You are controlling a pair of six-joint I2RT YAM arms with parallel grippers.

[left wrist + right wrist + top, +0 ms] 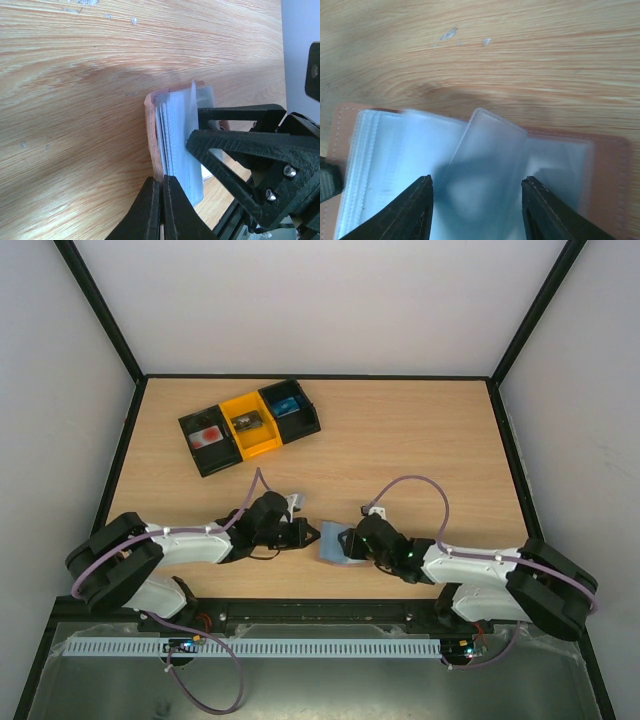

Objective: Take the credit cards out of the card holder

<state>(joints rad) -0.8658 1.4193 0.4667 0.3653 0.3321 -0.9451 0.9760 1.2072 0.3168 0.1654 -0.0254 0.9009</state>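
Card holder (337, 545) lay open on worktop (420, 440), near centre. Left gripper (161, 182) jaws pressed together on its brown cover edge; right gripper (477, 187) jaws spread astride a lifted clear sleeve (490, 150). Step looked like card search; next needed a pinch on a card, not plastic

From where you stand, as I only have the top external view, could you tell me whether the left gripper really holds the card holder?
Observer: Yes. In the left wrist view the left gripper is shut on the brown cover edge of the card holder.
Operator: Thank you. And what sits between the right fingers?
Observer: The right gripper is open. One raised clear sleeve stands between its fingers, lifted off the stack of sleeves and not clamped.
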